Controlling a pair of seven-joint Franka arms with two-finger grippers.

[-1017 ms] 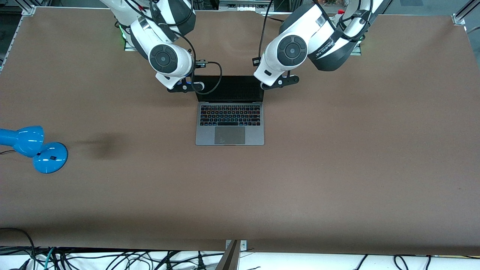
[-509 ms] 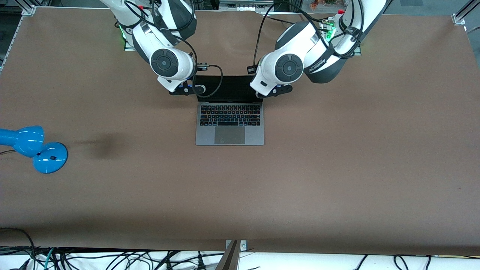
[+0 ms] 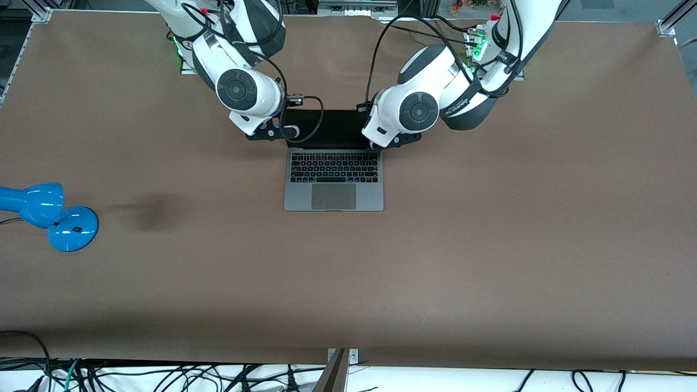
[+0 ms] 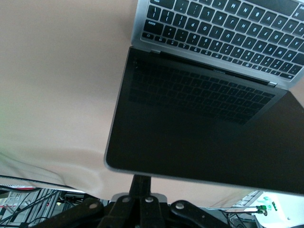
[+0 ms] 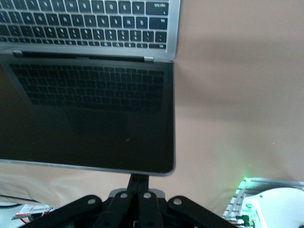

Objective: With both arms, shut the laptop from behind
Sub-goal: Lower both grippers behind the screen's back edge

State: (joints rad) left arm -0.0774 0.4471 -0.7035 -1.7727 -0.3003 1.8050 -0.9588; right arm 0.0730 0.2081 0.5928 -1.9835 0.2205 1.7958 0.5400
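Observation:
The grey laptop (image 3: 333, 179) lies open at the table's middle, its dark screen (image 3: 332, 128) upright and facing the front camera. My right gripper (image 3: 267, 132) is at the lid's top corner toward the right arm's end. In the right wrist view the gripper (image 5: 138, 178) is shut, its fingertips hidden by the lid's top edge (image 5: 90, 164). My left gripper (image 3: 389, 142) is at the other top corner. In the left wrist view the gripper (image 4: 141, 179) is shut too, its tips hidden by the lid's edge (image 4: 190, 175). Whether either touches the lid is not visible.
A blue desk lamp (image 3: 54, 218) lies near the table edge at the right arm's end, nearer to the front camera than the laptop. Black cables (image 3: 305, 117) hang from the right arm's wrist in front of the screen. The table (image 3: 490, 245) is brown.
The left arm has swung in toward the laptop, bringing its gripper up to the lid's corner. The right arm has shifted only slightly. The lid's angle looks unchanged.

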